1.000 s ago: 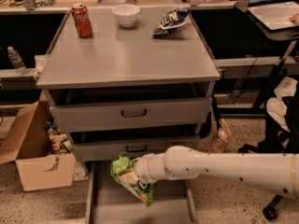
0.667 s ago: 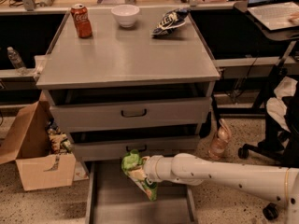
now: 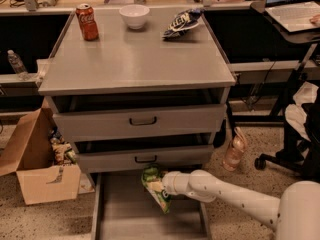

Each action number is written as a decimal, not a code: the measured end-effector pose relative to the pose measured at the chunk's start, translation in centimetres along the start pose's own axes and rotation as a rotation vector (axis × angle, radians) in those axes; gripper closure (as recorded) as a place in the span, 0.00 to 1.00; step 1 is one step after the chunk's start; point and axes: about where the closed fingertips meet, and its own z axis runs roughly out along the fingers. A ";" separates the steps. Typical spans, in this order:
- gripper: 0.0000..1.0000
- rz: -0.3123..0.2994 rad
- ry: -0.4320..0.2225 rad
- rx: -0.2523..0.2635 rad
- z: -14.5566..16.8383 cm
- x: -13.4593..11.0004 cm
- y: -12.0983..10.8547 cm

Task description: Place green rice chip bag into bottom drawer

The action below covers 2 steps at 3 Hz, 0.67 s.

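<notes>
The green rice chip bag (image 3: 154,188) hangs over the open bottom drawer (image 3: 125,214), just below the front of the middle drawer. My white arm reaches in from the lower right. The gripper (image 3: 162,185) sits at the bag's right side and holds it, with the bag hiding most of the fingers. The bag is tilted, its lower end pointing down toward the drawer's grey floor. The drawer is pulled out toward the camera and nothing else shows on its floor.
On the cabinet top (image 3: 135,59) stand a red soda can (image 3: 87,21), a white bowl (image 3: 134,15) and a dark blue-and-white snack bag (image 3: 182,22). An open cardboard box (image 3: 37,169) sits left of the cabinet. A bottle (image 3: 235,150) and a chair base (image 3: 280,159) are at the right.
The arm has moved lower over the drawer, carrying the green bag down and right, close under the middle drawer's front.
</notes>
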 end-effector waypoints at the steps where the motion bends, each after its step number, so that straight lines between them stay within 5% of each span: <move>1: 1.00 0.156 0.026 -0.052 3.8 8.8 0.1; 2: 0.74 0.283 0.040 -0.090 5.8 16.1 1.8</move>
